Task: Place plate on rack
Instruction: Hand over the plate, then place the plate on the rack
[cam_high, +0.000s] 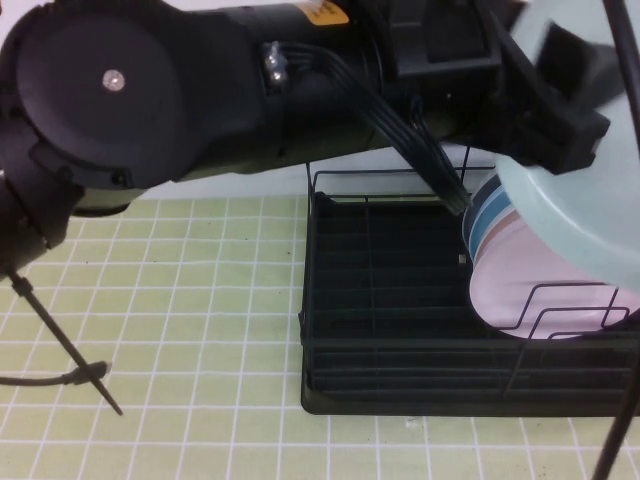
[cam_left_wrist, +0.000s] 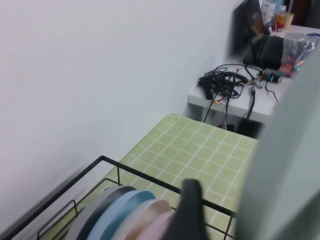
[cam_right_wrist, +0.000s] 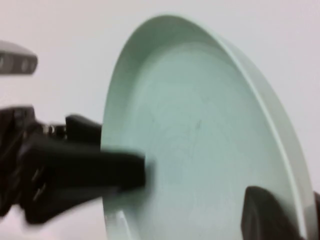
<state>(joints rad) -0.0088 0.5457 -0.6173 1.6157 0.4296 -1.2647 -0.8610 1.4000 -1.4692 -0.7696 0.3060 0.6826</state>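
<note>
The pale mint plate (cam_high: 570, 210) hangs tilted above the right end of the black wire rack (cam_high: 390, 300). My left arm reaches across the top of the high view; its gripper (cam_high: 560, 110) straddles the plate's upper rim. In the left wrist view one finger (cam_left_wrist: 192, 210) stands a gap away from the plate (cam_left_wrist: 290, 165), so it reads as open. In the right wrist view my right gripper (cam_right_wrist: 295, 220) is shut on the rim of the plate (cam_right_wrist: 200, 125), and the left gripper's finger (cam_right_wrist: 100, 170) lies across the opposite rim. The right gripper is out of the high view.
Blue (cam_high: 490, 215) and pink (cam_high: 520, 290) plates stand upright in the rack's right end, under the held plate. The rack's back rail (cam_left_wrist: 100, 162) is near a white wall. A green checked cloth (cam_high: 180, 300) covers the table. A cable (cam_high: 60, 340) crosses the left.
</note>
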